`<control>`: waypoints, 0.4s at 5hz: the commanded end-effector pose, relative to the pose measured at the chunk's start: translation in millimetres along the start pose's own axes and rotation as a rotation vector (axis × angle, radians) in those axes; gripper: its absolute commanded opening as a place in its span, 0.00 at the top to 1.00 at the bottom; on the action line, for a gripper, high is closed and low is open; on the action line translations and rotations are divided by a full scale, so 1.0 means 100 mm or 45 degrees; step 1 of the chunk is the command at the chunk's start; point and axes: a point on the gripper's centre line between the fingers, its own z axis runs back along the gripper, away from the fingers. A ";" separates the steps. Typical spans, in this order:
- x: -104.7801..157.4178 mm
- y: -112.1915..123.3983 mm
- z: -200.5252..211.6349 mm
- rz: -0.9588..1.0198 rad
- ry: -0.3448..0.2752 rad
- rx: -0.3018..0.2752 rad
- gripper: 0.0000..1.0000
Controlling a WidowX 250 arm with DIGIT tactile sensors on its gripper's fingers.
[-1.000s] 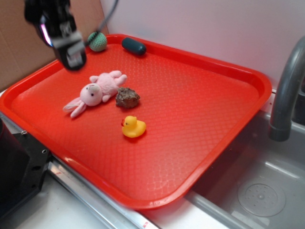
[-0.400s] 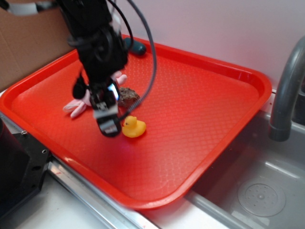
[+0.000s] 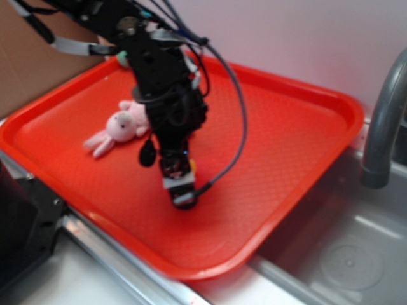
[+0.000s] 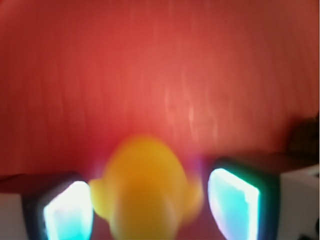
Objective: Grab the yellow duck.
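Change: gripper (image 4: 150, 210) dropped from the tray's 10 o'clock corner to low over the centre, now straddling the yellow duck (image 4: 145, 192).
Meaning: approach looks done; closing is likely next.
Gripper: spread open, pads (image 4: 232, 202) flanking the duck, nothing clamped yet.
Duck: mid-tray, between the fingers, mostly hidden in the exterior view.
Red tray (image 3: 305, 121): holds duck and pink bunny (image 3: 121, 126) at 9 o'clock.

I have the black arm (image 3: 162, 89) reaching down from the upper left, wrist bent so the gripper (image 3: 180, 190) points steeply downward. On the wrist camera its two fingers (image 4: 67, 212) stand apart, a wide gap between the glowing pads.
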 end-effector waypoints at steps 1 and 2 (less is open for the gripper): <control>-0.05 -0.03 0.04 0.016 0.052 0.005 1.00; -0.13 0.04 0.34 0.096 0.086 0.008 1.00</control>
